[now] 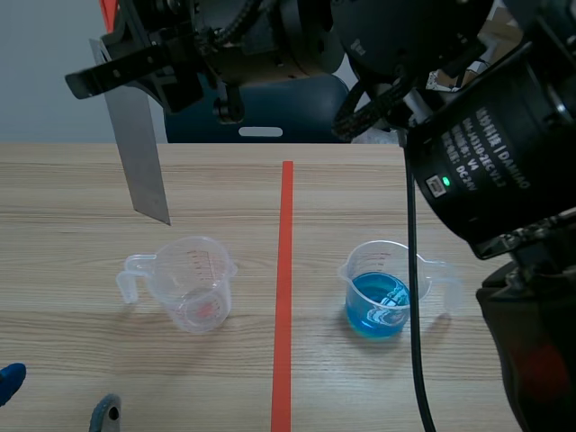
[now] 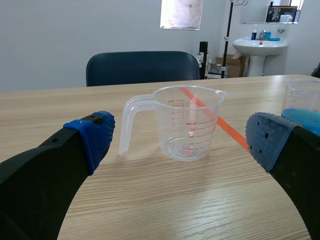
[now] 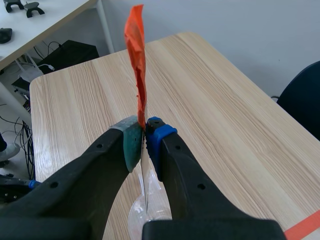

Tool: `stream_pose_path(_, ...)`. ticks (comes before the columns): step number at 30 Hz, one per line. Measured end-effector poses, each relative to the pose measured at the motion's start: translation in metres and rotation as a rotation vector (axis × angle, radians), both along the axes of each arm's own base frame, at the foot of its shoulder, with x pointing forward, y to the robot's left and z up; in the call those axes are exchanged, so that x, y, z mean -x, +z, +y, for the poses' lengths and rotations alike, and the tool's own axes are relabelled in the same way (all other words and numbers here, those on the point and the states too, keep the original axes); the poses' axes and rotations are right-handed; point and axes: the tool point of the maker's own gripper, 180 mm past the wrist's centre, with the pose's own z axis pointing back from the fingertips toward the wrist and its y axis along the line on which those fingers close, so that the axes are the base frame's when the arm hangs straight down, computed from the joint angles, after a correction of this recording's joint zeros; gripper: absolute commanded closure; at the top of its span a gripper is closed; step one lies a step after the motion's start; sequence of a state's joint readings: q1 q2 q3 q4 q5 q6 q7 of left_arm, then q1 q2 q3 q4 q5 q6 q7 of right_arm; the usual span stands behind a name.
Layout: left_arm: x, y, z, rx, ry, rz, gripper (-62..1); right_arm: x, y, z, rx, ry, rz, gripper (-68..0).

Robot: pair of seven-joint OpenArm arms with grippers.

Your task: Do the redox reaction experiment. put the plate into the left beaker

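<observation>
Scene view takes in the pale, wood-grained worktop (image 1: 81,207) first, matt and flat, with the left beaker (image 1: 193,286) standing upright on it. The right arm (image 1: 360,45) crosses high above and beyond that beaker. Its tool (image 1: 121,67) is clamped tight on the upper end of the plate (image 1: 139,153), a long, thin, rigid strip of dull grey metal with a slanted lower edge. The plate hangs clear above the left beaker, its low corner toward the handle side of the rim. From the right wrist view the beaker lies roughly beneath the plate's thin edge.

The left beaker is clear moulded plastic, empty, with an open, hook-shaped handle, a pour lip and red graduations. It looks light and easy to tip. The right beaker (image 1: 378,297), the same shape, holds blue liquid (image 1: 376,310) and stands beyond the orange tape line (image 1: 286,270) from the left beaker.

The left tool (image 2: 180,142) gapes wide with nothing in it. It sits low on the near side of the left beaker, and its dotted blue pads (image 2: 95,137) flank the beaker without touching it. An orange tab (image 3: 136,60) sticks up from the plate's gripped end.

To do the step well, I would centre the low corner over the left beaker's mouth and keep the strip near upright. Then I would lower it slowly until metal meets the bottom. Release should come only once the plate leans on the rim, since a nudge to the wall could topple so light a vessel.
</observation>
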State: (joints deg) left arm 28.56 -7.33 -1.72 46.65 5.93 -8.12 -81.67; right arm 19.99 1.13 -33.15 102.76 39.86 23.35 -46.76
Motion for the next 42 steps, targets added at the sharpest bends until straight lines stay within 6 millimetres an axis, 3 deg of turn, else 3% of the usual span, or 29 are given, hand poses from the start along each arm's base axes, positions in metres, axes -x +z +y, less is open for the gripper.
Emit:
stream_pose_path(25, 0.0, 0.0, 0.0, 0.0, 0.0, 0.0, -55.1, -0.002, -0.002, -0.001, 0.012, -0.011, -0.007, -0.6)
stream_pose_path(37, 0.0, 0.0, 0.0, 0.0, 0.0, 0.0, -55.1, -0.015, -0.041, -0.002, 0.055, -0.033, 0.097, -0.6)
stream_pose_path(42, 0.0, 0.0, 0.0, 0.0, 0.0, 0.0, -55.1, -0.01, -0.046, -0.001, 0.046, -0.004, 0.088, -0.6)
